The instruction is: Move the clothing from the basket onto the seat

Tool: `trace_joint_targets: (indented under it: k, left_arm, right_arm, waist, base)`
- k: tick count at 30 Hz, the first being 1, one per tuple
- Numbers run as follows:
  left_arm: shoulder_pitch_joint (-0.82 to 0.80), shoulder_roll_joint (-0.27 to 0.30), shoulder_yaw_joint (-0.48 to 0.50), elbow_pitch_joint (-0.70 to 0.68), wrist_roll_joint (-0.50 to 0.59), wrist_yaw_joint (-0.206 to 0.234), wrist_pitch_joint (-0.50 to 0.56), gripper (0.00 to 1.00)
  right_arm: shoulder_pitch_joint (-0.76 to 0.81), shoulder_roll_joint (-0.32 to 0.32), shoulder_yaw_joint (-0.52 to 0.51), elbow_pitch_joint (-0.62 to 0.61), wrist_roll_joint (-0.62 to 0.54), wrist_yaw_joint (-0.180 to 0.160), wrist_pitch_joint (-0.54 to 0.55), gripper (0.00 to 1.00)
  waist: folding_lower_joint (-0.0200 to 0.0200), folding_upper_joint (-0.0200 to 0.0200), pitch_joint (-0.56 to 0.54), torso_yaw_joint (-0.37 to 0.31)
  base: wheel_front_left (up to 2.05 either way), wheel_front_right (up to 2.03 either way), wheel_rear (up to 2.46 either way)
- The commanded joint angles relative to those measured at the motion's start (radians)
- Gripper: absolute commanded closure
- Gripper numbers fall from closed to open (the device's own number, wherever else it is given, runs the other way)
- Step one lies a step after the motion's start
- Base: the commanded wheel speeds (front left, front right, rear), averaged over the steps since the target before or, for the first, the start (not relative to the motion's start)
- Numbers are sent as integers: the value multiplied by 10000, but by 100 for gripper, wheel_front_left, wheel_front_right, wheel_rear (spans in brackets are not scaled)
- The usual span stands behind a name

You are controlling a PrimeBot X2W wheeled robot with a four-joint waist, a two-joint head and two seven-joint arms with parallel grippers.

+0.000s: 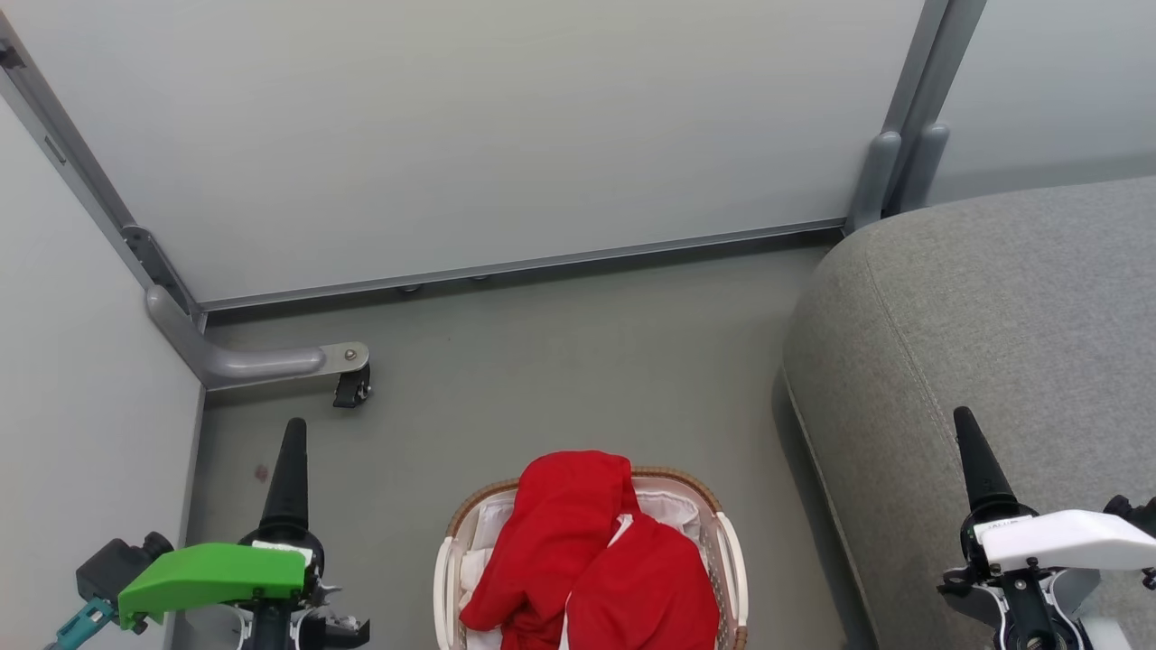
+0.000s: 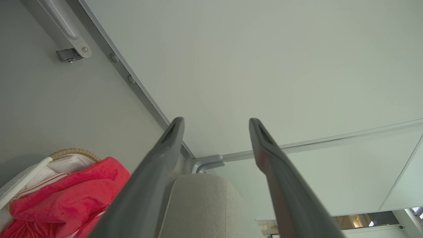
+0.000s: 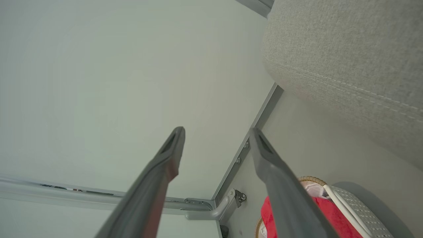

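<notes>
Two red garments [image 1: 591, 560] in basket [image 1: 735, 567], over white liner [image 1: 492, 524], nr seat [image 1: 993, 316]

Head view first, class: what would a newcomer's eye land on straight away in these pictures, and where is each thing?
The bright red clothing heaped in the basket on the floor, bottom centre of the head view, grabs attention first. Next comes the big grey seat along the right side, close beside the basket. The left gripper and right gripper stand open and empty, one on either side of the basket.
</notes>
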Motion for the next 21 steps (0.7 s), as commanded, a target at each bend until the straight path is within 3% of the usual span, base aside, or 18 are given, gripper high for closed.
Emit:
trace_joint_targets:
  k: [1, 21]
  left_arm:
    - [-238, 60, -63, -226, 530, -27, -121, 0]
    - [143, 85, -443, -297, 4279, 201, -805, 0]
  right_arm:
    - [-28, -84, -27, -247, -529, 3, -127, 0]
    - [214, -110, 151, -588, -4274, 4, -816, 0]
  waist:
    - [0, -1, -3, 0]
    - [0, -1, -33, 39]
  base:
    - [0, 0, 0]
    - [0, 0, 0]
